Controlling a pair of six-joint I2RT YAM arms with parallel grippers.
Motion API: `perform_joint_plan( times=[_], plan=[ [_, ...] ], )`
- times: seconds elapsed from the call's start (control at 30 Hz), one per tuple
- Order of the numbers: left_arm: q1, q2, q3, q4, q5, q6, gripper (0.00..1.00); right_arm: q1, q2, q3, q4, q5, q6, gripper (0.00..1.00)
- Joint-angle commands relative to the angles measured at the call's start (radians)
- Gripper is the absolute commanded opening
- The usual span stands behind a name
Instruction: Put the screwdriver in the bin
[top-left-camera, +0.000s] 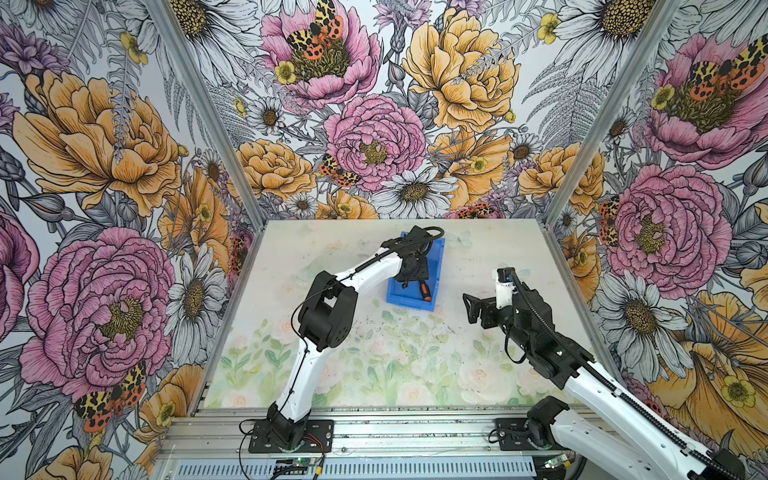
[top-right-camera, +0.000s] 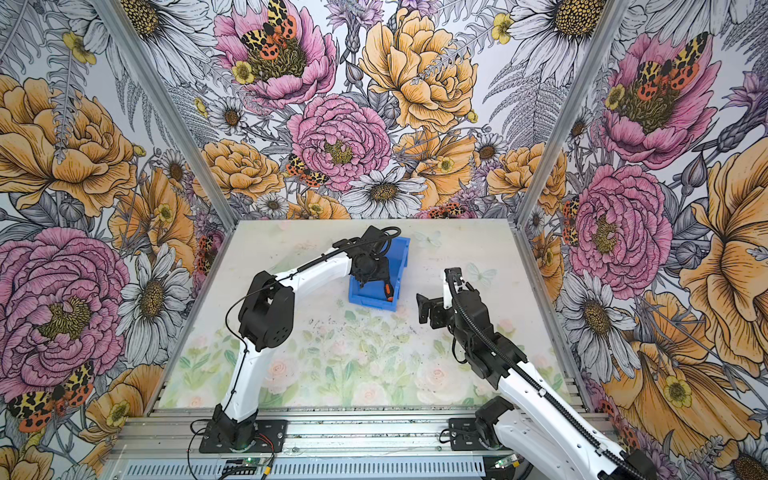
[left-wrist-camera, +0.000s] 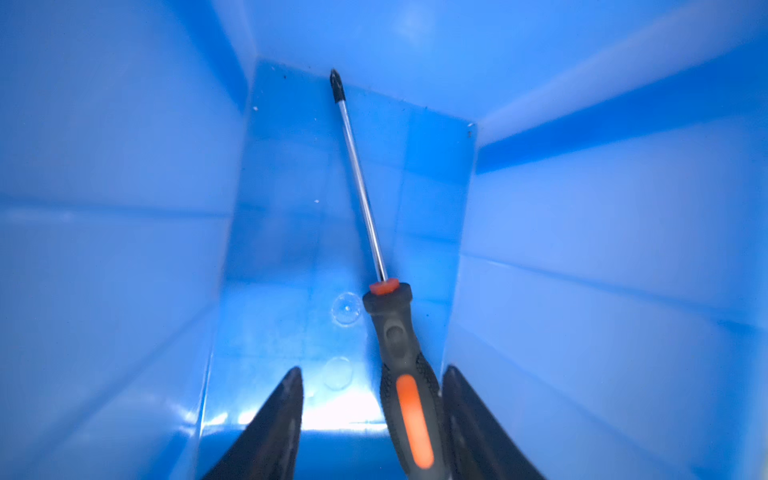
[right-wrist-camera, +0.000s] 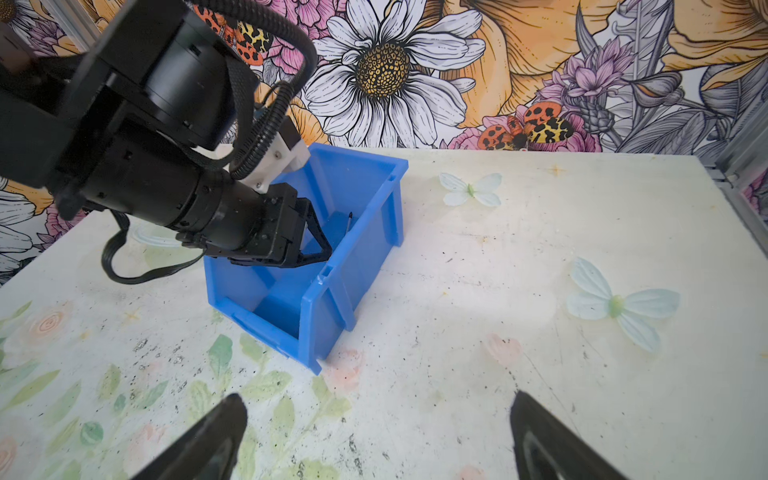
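The blue bin stands at the back middle of the table. In it lies the screwdriver: a black handle with orange inserts and a thin shaft whose tip rests against the bin's end wall. Its orange-marked handle shows in both top views. My left gripper reaches down into the bin with its jaws open. The handle rests against one finger, with a clear gap to the other. To the right of the bin, my right gripper hovers over the table, open and empty.
In the right wrist view, the bin stands with the left arm's gripper inside it and bare floral table around it. Flower-patterned walls close off the back and both sides. The arm bases sit on a metal rail at the front.
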Motion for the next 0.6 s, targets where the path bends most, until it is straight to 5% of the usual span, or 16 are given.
perform_joint_plan(
  times=[0.0,0.17,0.23,0.57],
  plan=[
    [-0.038,-0.154,-0.078,0.011,-0.099,0.012,0.66,-0.006,-0.042,0.012,-0.019,0.03,-0.027,0.99],
    [-0.088,-0.364,-0.292,0.012,-0.272,0.025,0.82,-0.021,-0.101,-0.029,-0.022,0.109,-0.024,1.0],
    [-0.097,-0.492,-0.415,0.013,-0.326,0.008,0.98,-0.031,-0.112,-0.046,-0.02,0.145,-0.032,1.0],
    [0.06,-1.08,-0.913,0.031,-0.463,-0.005,0.99,-0.1,-0.07,-0.074,-0.059,0.355,-0.046,0.99]
  ],
)
